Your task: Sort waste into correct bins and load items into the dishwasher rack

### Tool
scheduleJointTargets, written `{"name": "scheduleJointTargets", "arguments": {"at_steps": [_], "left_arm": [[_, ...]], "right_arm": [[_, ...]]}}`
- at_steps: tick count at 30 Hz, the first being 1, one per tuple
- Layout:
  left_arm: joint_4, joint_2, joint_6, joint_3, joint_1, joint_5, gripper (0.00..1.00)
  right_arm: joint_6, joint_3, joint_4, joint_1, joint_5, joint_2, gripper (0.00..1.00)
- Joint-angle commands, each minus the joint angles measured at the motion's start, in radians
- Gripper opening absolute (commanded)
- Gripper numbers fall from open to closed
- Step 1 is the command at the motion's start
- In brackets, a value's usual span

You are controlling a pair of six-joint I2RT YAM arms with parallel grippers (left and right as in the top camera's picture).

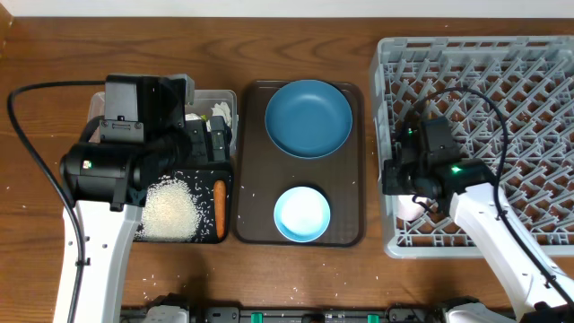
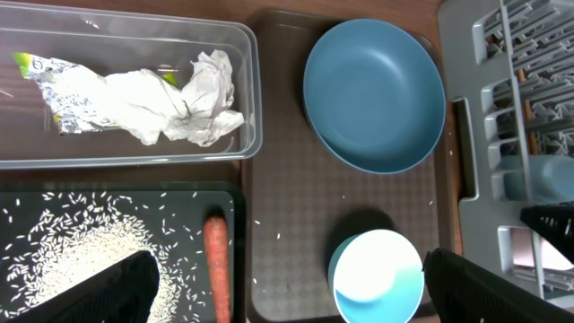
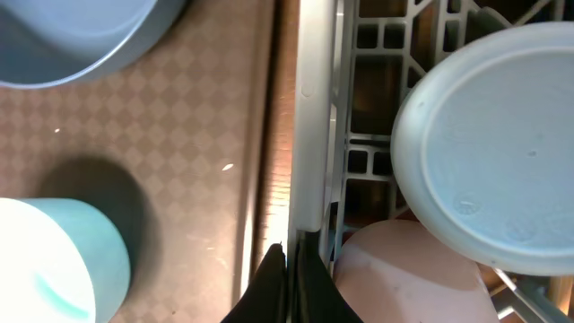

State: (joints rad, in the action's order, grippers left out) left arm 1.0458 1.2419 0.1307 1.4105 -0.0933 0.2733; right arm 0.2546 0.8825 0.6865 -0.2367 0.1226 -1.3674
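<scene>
My left gripper [image 2: 296,301] is open and empty above the bins, its fingers spread high over the table. The clear tub [image 2: 134,154] holds crumpled tissue [image 2: 193,103] and the green-and-yellow wrapper [image 2: 36,67]. The black tray [image 1: 184,235] holds rice [image 1: 170,211] and the carrot [image 1: 220,205]. The dark blue dish [image 1: 308,117] and the light blue bowl [image 1: 302,215] sit on the brown serving tray. My right gripper [image 3: 291,274] is shut over the left rim of the dishwasher rack [image 1: 484,63]. An upturned light blue cup [image 3: 502,152] and the pink cup [image 3: 404,274] lie in the rack. No chopsticks show.
The brown serving tray [image 1: 256,161] lies between the bins and the rack, with a few stray rice grains on it. The left arm hides most of the clear tub in the overhead view. Bare wooden table [image 1: 54,54] surrounds everything.
</scene>
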Motion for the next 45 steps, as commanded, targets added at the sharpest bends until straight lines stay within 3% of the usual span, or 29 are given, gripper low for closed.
{"name": "scheduleJointTargets", "arguments": {"at_steps": [1, 45], "left_arm": [[0.002, 0.001, 0.002, 0.002, 0.005, -0.010, 0.97], [0.002, 0.001, 0.002, 0.002, 0.005, -0.010, 0.96]], "right_arm": [[-0.047, -0.009, 0.006, 0.051, -0.126, -0.011, 0.03], [0.015, 0.018, -0.017, 0.053, -0.148, -0.011, 0.03]]}}
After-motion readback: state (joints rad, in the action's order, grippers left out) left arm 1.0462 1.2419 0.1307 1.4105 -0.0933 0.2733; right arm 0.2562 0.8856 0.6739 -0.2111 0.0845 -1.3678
